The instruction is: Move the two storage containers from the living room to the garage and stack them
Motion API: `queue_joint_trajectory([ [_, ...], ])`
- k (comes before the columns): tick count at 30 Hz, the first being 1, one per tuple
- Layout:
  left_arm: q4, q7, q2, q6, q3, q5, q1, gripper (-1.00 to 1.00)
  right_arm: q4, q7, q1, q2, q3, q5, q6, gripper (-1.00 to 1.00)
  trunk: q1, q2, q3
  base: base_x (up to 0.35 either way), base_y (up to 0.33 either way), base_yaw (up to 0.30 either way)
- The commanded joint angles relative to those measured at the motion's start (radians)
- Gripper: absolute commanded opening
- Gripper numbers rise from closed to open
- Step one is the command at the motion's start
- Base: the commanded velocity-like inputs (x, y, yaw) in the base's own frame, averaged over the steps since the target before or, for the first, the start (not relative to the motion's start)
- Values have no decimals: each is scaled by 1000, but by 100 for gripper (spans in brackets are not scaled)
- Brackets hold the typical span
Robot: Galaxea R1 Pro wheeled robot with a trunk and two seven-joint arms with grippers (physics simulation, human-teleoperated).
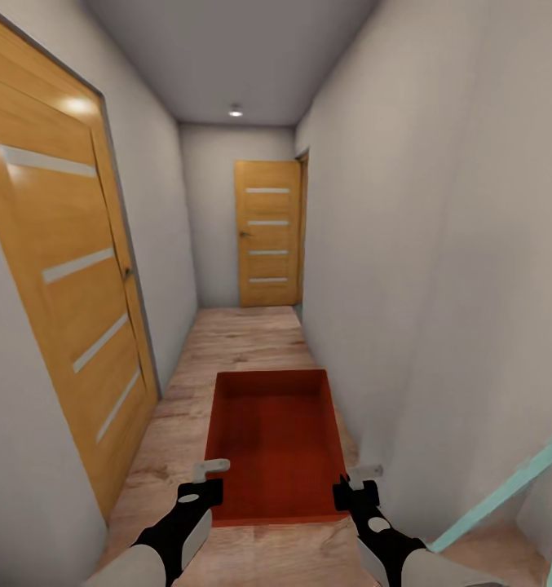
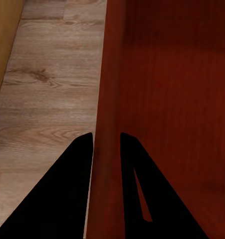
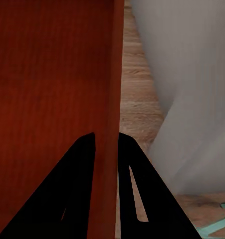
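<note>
An orange-red open-top storage container [image 1: 276, 440] hangs in front of me above the pale wood-plank floor [image 1: 243, 334] of a narrow hallway. My left gripper [image 1: 206, 483] is shut on its left wall near the near corner. My right gripper [image 1: 355, 483] is shut on its right wall. In the left wrist view the left gripper [image 2: 106, 134] has one dark finger on each side of the container's wall [image 2: 106, 89]. The right wrist view shows the right gripper [image 3: 106, 134] pinching the other wall [image 3: 112, 79] the same way. The container's inside looks empty.
A wooden door [image 1: 55, 269] stands close on the left, and another wooden door [image 1: 267, 244] stands open at the hallway's end. The white wall [image 1: 439, 285] runs close along the right. A teal bar [image 1: 512, 497] leans at the lower right.
</note>
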Motion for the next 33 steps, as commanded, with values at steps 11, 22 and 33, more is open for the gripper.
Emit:
queue_joint_trajectory([
  [11, -2, 14, 10, 2, 6, -5, 0, -100, 0, -17, -2, 1, -36, -11, -5, -100, 1, -1, -1, 322, 134, -7],
  [22, 9, 14, 9, -50, 5, -2, 0, -100, 0, -17, -2, 1, -36, -11, -5, -100, 1, -1, -1, 322, 95, 0],
  [33, 9, 14, 9, -51, 5, 0, 0, -100, 0, -17, -2, 1, -36, -11, -5, -100, 1, -1, -1, 322, 85, 137],
])
